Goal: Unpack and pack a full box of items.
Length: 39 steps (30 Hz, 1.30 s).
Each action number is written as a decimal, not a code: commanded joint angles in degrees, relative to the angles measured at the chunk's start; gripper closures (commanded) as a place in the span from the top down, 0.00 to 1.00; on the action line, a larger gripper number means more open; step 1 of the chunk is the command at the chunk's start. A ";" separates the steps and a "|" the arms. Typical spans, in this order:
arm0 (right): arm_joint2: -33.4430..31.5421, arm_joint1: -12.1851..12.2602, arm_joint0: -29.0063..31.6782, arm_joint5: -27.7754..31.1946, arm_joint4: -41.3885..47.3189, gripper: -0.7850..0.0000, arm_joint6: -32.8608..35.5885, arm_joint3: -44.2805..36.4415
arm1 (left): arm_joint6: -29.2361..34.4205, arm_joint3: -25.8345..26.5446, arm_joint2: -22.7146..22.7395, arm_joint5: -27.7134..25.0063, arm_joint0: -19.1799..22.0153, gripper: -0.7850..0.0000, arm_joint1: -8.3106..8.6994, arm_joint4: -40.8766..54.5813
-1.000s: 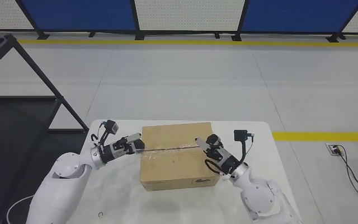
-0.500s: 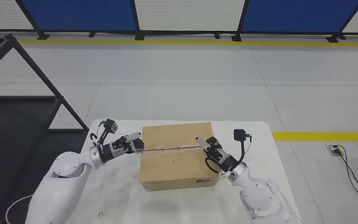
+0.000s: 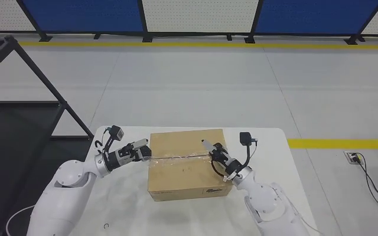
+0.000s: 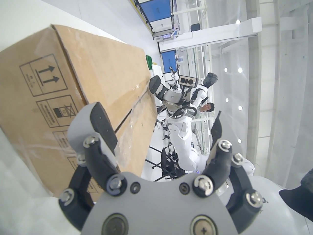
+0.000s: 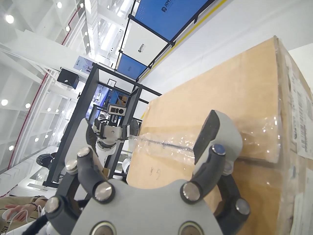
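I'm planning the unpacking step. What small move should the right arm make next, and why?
Probably lower the open right gripper to pinch the crinkled clear tape at its end of the seam: the flaps of the box are shut and taped, so peeling likely comes first.

The box (image 4: pixel 102 57) carries printed handling signs on its left end face: a framed pair of upward arrows (image 4: pixel 47 74), and under it a framed pictogram (image 4: pixel 61 110) with a crossed-out shape. The lettering below these is too fine to read. A white label (image 5: pixel 299 113) with lines of tiny print sits on the right end face. Faint pen marks (image 5: pixel 154 171) stand on the near half of the top. Far behind, a blue panel (image 5: pixel 185 13) and a white panel (image 5: pixel 144 47) each bear a short logo line.
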State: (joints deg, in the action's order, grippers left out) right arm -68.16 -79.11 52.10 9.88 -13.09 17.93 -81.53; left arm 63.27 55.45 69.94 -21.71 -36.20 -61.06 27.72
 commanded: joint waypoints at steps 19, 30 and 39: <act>0.04 -0.15 -0.55 0.23 0.44 1.00 0.56 0.84 | 4.47 0.16 1.85 -0.16 -1.11 1.00 0.82 1.03; -0.12 -0.20 -1.09 0.38 0.59 1.00 0.81 1.46 | 5.64 -1.61 1.77 0.39 -1.15 0.84 1.30 -1.90; -0.07 -0.28 -1.29 -0.10 0.80 1.00 0.87 1.56 | 6.63 -1.90 1.51 0.00 -1.30 0.23 1.52 -2.88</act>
State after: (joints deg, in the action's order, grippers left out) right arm -68.26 -79.38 50.81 9.84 -12.34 18.77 -80.00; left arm 69.88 53.50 71.46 -21.72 -37.48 -59.55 24.86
